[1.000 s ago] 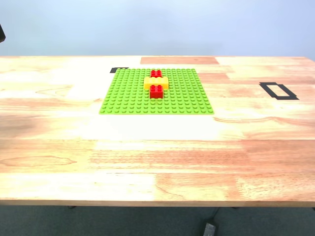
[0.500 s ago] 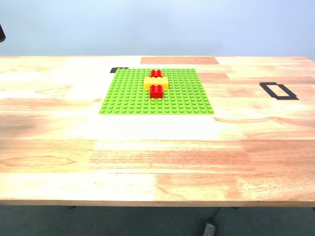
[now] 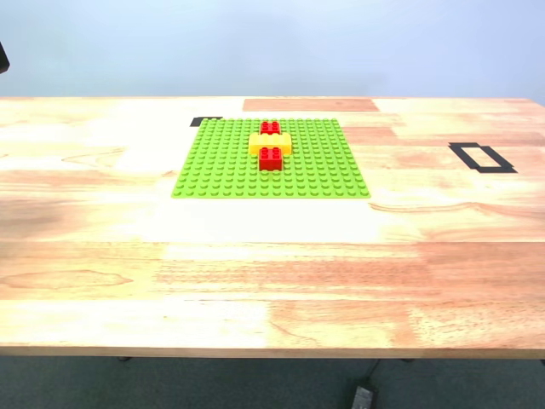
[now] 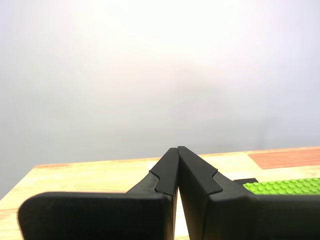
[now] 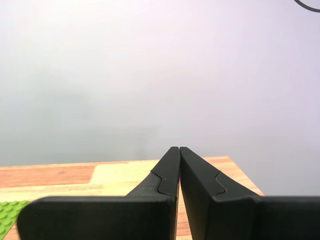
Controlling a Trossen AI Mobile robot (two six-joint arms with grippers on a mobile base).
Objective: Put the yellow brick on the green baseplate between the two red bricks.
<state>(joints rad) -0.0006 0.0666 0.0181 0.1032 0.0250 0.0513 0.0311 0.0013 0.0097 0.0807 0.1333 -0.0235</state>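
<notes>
Already, as you can see in the exterior view, the oblong yellow-orange studded plastic brick (image 3: 270,143) sits on the large flat bright-green studded baseplate (image 3: 221,162), with one small squarish red plastic brick (image 3: 270,128) touching its far side and the other red brick (image 3: 271,158) touching its near side. The yellow brick's long axis runs across the view, from the exterior view's left to its right, while the two red bricks line up along the near-far direction. Judged from that layout, the placement the task asks for looks done.

Look at my first gripper (image 4: 177,150): its black jaws are pressed tip to tip with nothing between them. My second gripper (image 5: 179,149) is the same, jaws closed together and empty. Both point out over the pale wooden table (image 3: 272,264) toward a blank wall, well apart from the bricks.

The first wrist view catches an edge of the green plate (image 4: 287,186) just beside the gripper body; the second wrist view shows only a corner of it (image 5: 10,209). Neither arm appears in the exterior view, so you cannot tell which stands nearer the yellow brick. If any correction were wanted, either arm would have to reach inward toward the plate's middle.
</notes>
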